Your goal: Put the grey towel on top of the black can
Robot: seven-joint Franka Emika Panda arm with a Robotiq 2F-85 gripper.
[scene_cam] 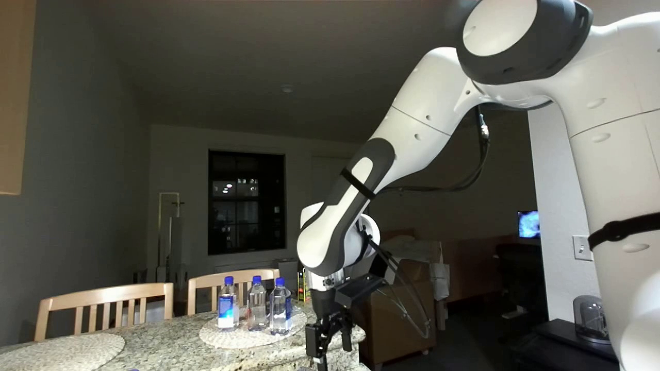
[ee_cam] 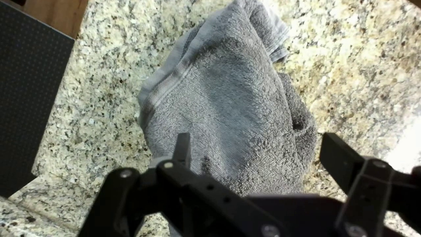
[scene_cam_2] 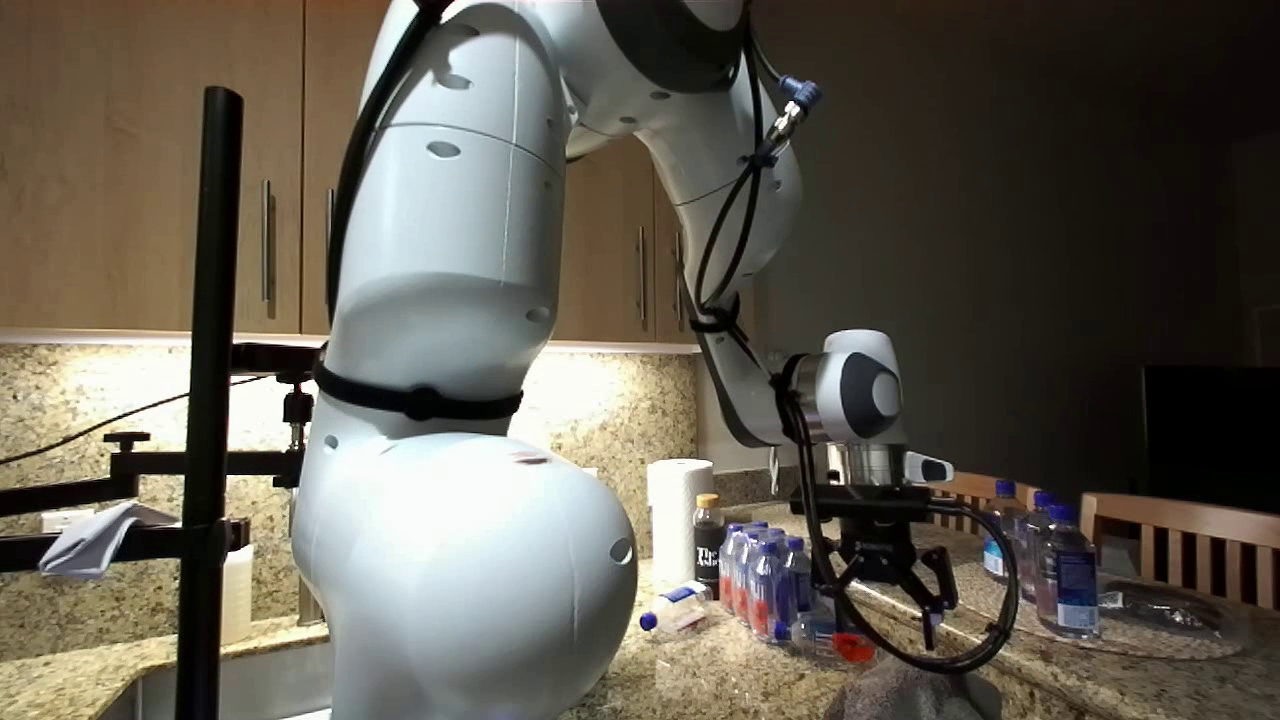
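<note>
The grey towel (ee_cam: 227,108), rumpled and partly folded over itself, lies on the speckled granite counter (ee_cam: 102,108), below the gripper (ee_cam: 256,144); in an exterior view only a hump of the towel (scene_cam_2: 900,695) shows along the bottom edge. The gripper points downward, its fingers (ee_cam: 182,148) spread well apart, with hold of nothing. Seen from the wrist, one finger stands over the cloth and the other lies past its edge. Off to the side there is a dark dotted panel (ee_cam: 26,92); I can't tell what it belongs to. Near the towel a bottle with a red label (scene_cam_2: 830,640) lies on its side, close by a tight bunch of upright bottles (scene_cam_2: 765,585) with blue caps. Across the bunch, another toppled bottle (scene_cam_2: 680,610) rests on the stone, and behind that stand a dark bottle (scene_cam_2: 708,545) with a tan cap and a white paper roll (scene_cam_2: 680,520). Up on the ledge, three clear bottles (scene_cam: 257,309) stand on a round woven mat (scene_cam: 221,340), wooden chairs (scene_cam: 105,293) behind. The white arm (scene_cam: 412,129) bends over it all, and a dark window (scene_cam: 246,201) sits in the far wall.
</note>
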